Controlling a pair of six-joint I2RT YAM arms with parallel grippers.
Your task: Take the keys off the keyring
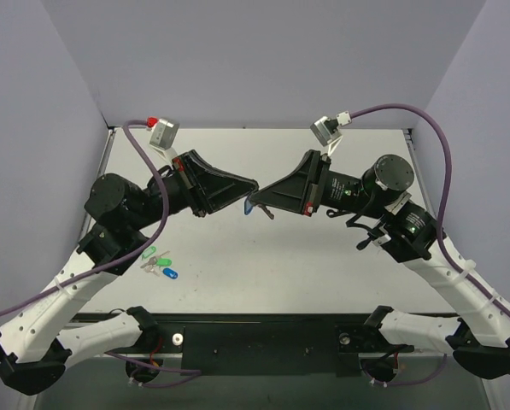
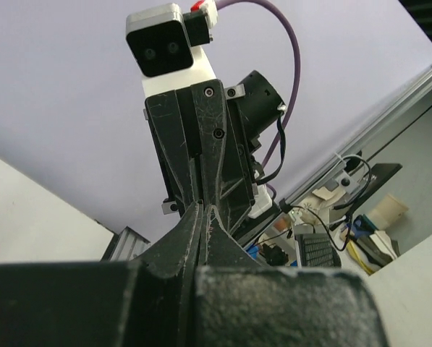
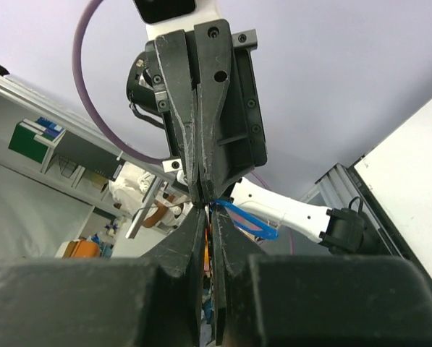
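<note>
Nearest the arm bases, a bunch of green and dark blue tags (image 1: 159,263) lies on the table (image 1: 323,273), nearer than the keyring (image 3: 248,220), off to its left and well apart from it. Farther in, the keyring hangs above the table where the two pincers meet tip to tip. The right gripper (image 1: 260,198), reaching in from the keyring's right, is clamped on the tag's end. The left gripper (image 1: 253,184), coming from the keyring's left, has its fingers pressed together; what they pinch cannot be told. The key dangles beside the tag.
</note>
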